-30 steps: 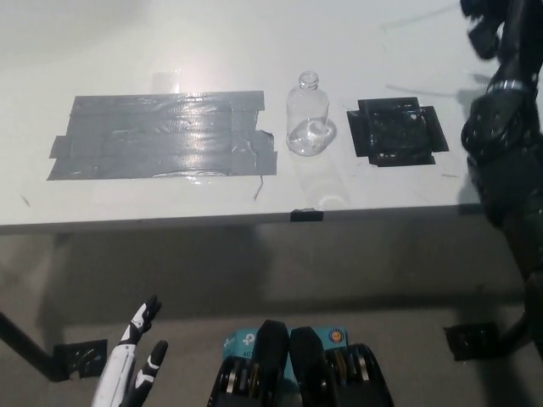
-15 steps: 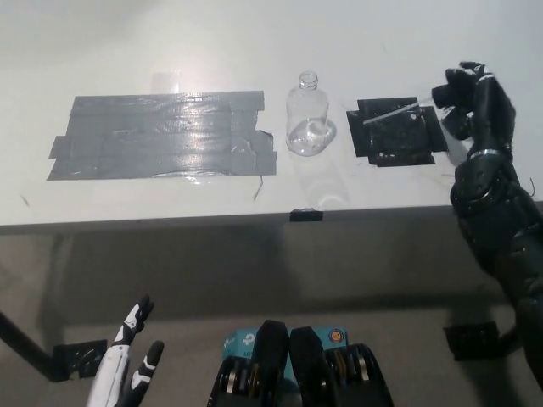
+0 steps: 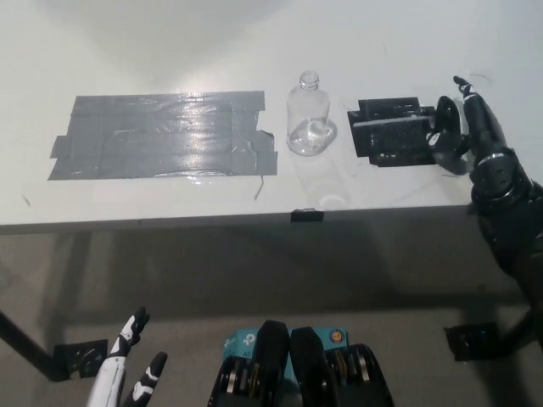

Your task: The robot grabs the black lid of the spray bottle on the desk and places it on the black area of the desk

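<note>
Black lid point(image 3: 443, 119) against right robot hand point(image 3: 471, 127)

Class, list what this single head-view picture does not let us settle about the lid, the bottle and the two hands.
- Black lid: dark against the black right hand and black area; whether it rests there or is gripped is unclear.
- Its dip tube: too thin to trace.
- White left hand: cut off by the bottom edge.
- Spray bottle: clear with glare; contents cannot be told.
</note>
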Robot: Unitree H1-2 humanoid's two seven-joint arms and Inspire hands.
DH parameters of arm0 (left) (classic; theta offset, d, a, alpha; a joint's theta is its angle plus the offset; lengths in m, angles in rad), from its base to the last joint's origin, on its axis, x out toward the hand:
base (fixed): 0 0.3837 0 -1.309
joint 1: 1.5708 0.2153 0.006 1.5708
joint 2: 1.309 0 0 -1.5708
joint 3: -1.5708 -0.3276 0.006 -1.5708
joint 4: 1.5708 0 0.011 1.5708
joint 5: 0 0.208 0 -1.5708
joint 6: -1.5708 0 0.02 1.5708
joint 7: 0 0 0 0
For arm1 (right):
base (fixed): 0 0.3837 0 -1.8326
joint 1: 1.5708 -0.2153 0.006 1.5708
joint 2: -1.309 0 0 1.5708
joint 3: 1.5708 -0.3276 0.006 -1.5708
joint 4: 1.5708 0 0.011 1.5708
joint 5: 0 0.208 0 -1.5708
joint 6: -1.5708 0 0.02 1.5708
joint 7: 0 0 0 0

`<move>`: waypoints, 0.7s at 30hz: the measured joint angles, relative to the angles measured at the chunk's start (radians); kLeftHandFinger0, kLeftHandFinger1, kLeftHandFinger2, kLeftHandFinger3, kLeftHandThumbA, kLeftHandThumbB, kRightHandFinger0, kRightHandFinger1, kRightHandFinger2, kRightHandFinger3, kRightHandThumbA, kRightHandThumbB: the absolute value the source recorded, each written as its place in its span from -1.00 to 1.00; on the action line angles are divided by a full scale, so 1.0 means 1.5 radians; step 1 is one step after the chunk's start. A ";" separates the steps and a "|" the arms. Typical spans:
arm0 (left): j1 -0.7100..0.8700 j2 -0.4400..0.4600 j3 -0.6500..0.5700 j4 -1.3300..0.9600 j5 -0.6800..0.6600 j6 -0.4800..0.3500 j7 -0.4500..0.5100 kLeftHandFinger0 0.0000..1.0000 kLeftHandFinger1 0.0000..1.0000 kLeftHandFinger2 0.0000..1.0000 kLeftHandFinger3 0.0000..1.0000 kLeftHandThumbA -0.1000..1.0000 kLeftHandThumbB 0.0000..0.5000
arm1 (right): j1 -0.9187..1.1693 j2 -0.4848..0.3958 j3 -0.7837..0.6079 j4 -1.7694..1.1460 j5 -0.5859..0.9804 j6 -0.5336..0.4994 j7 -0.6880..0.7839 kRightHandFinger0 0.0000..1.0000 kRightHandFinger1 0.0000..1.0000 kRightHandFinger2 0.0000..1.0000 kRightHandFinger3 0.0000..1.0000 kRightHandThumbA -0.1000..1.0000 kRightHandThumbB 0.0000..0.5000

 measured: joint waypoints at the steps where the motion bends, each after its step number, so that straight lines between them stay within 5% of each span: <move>1: 0.000 0.000 0.000 0.000 0.000 0.000 0.000 1.00 1.00 1.00 1.00 0.86 -0.74 | 0.000 -0.002 -0.001 -0.006 0.004 0.000 0.008 1.00 1.00 1.00 1.00 0.36 0.32; 6: -0.003 0.000 0.002 0.001 0.001 0.000 0.004 1.00 1.00 1.00 1.00 0.84 -0.75 | 0.000 -0.009 -0.004 -0.046 0.021 0.002 0.039 1.00 1.00 1.00 1.00 0.46 0.24; 13: -0.010 0.000 0.003 0.001 0.003 0.000 0.005 1.00 1.00 1.00 1.00 0.77 -0.83 | 0.000 -0.015 -0.016 -0.101 0.044 0.013 0.070 1.00 1.00 1.00 1.00 0.82 0.88; 16: -0.010 0.000 0.003 0.000 0.003 0.000 0.005 1.00 1.00 1.00 1.00 0.74 -0.85 | 0.000 -0.019 -0.029 -0.131 0.058 0.018 0.087 1.00 1.00 1.00 1.00 0.79 0.84; 18: -0.010 0.000 0.003 0.000 0.003 0.000 0.005 1.00 1.00 1.00 1.00 0.74 -0.85 | 0.002 -0.021 -0.036 -0.156 0.066 0.020 0.093 1.00 1.00 1.00 1.00 0.77 0.64; 21: -0.014 0.000 0.004 0.000 0.005 0.000 0.005 1.00 1.00 1.00 1.00 0.75 -0.80 | 0.016 -0.025 -0.049 -0.231 0.076 0.028 0.100 1.00 1.00 1.00 1.00 0.90 0.71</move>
